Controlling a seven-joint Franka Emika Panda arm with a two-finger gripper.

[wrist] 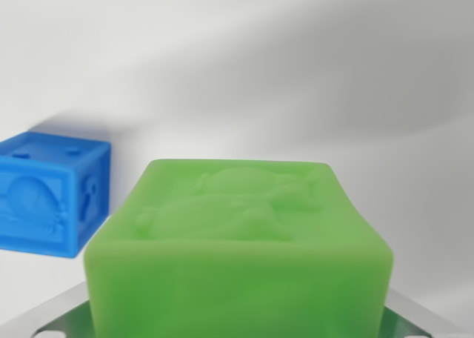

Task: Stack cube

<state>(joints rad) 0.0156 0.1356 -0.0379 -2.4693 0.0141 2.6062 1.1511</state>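
A green cube (pixel 237 242) with an embossed figure on its top face fills the lower middle of the wrist view, very close and slightly blurred. It sits between the grey metal fingers (pixel 44 317) of my gripper (pixel 237 319), which show only at the bottom corners. The gripper looks shut on this cube. A blue cube (pixel 52 193) with embossed faces rests on the white surface at the wrist view's left, farther from the camera and apart from the green one.
A white tabletop (pixel 296 78) stretches behind both cubes, crossed by soft grey shadows.
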